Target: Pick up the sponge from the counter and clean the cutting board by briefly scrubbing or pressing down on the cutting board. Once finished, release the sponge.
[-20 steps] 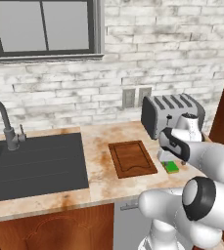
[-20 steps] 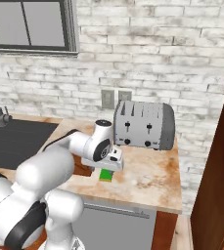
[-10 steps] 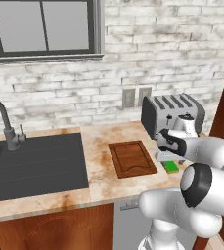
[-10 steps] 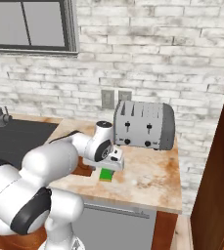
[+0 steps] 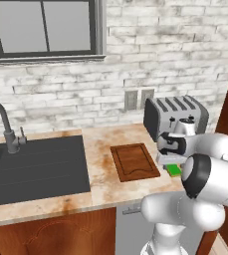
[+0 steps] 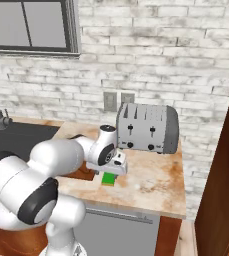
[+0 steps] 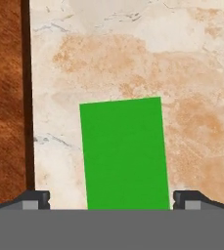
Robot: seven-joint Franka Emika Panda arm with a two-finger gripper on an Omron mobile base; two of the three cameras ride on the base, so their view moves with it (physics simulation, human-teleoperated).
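One counter (image 5: 105, 149) is carrying one cutting board (image 5: 134, 162) and, just beside its right edge, one sponge (image 7: 125, 154). The fingers (image 7: 111, 199) are hanging directly above the sponge, spread fully wide and holding nothing. The sponge is sitting slightly skewed between them, so closing may be twisting or nudging it away.

Kitchen: sink (image 5: 36, 167), toaster (image 5: 177, 115), counter (image 5: 103, 149).

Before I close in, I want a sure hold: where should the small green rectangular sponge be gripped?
Across its two long sides, from straight above. The green rectangular sponge lies flat on the speckled beige counter, and the open pincer straddles its narrow width.
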